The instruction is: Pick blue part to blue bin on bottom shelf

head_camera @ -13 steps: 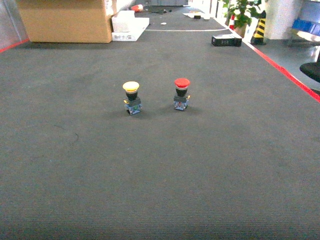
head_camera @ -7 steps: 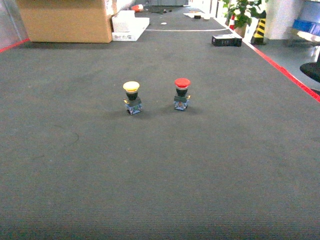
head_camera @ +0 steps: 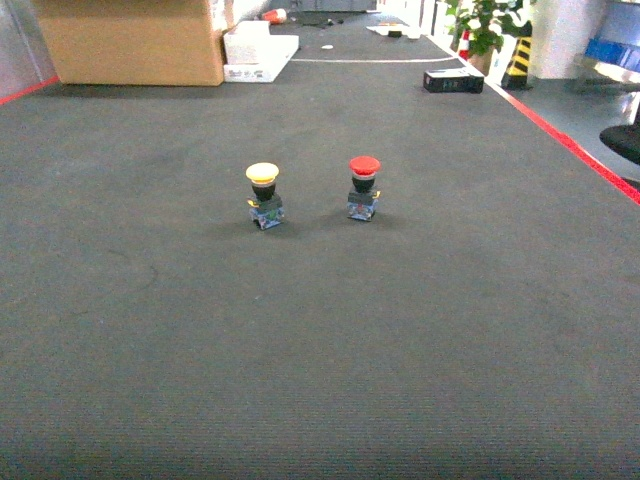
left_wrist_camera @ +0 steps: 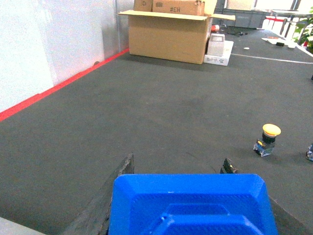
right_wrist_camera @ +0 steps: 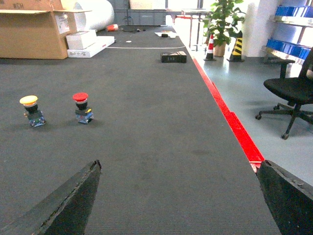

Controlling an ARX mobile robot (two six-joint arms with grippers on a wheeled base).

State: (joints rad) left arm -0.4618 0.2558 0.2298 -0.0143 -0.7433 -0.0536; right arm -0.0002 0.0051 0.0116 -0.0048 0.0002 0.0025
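The left gripper [left_wrist_camera: 188, 196] holds the blue part [left_wrist_camera: 190, 205] between its two dark fingers [left_wrist_camera: 110, 200], which bracket the part on either side; the part fills the bottom of the left wrist view and sits flush against the gripper, so no reach toward it remains. Its broad face lies across the finger span; its long axis cannot be judged further because its lower portion is cut off by the frame edge. The right gripper [right_wrist_camera: 178, 205] is spread wide, with only carpet between its fingers [right_wrist_camera: 73, 200], and touches nothing. Blue bins on a rack appear at the top right of the right wrist view, so the direction from the held part to its destination is off to the right; the coming move is judged to depend on the base or the left arm turning toward the rack. Taking the yellow-capped push button [head_camera: 264, 194] as landmark: the red-capped push button [head_camera: 363, 187] stands upright just to its right, well apart from it, on the dark carpet [head_camera: 320, 350]; a cardboard box [head_camera: 130, 40] lies far behind it to the left; the held part is ahead of it and to its left, nearer the robot.
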